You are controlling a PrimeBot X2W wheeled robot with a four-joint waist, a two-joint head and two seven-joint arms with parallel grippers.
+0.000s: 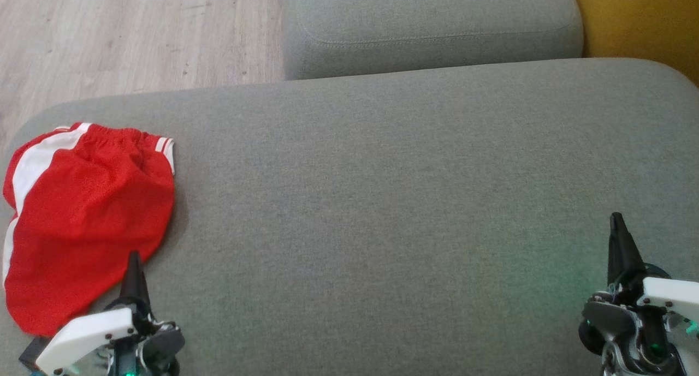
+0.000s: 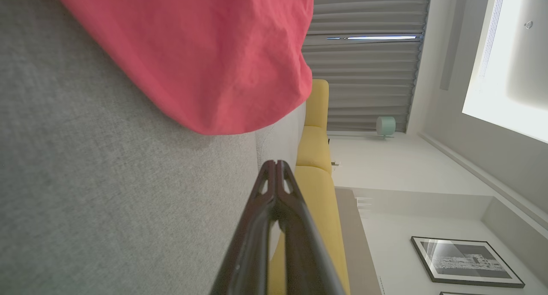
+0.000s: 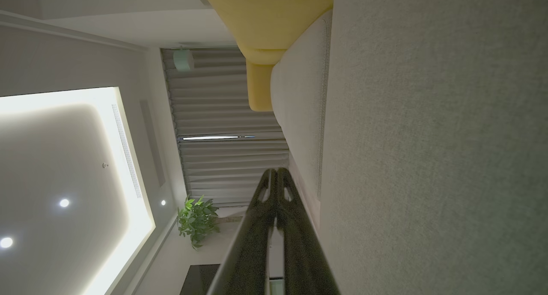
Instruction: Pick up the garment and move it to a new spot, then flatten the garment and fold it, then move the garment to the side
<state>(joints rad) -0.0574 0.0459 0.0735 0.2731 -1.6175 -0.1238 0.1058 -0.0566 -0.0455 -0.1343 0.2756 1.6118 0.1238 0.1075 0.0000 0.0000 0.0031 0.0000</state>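
The garment (image 1: 82, 218) is a pair of red shorts with white side stripes, lying folded at the far left of the grey cushion (image 1: 393, 201). My left gripper (image 1: 134, 258) is shut with nothing in it, its tip just over the shorts' near right edge. In the left wrist view the red garment (image 2: 205, 51) fills the top, beyond the closed left gripper (image 2: 276, 163). My right gripper (image 1: 617, 219) hovers shut and empty at the lower right of the cushion, far from the shorts. In its own wrist view the right gripper (image 3: 276, 171) has its fingers pressed together beside the grey fabric (image 3: 428, 158).
A second grey cushion (image 1: 431, 27) sits behind the first. Wooden floor (image 1: 125, 37) lies at the upper left, and a yellow seat (image 1: 644, 21) at the upper right. The cushion's left edge runs right beside the shorts.
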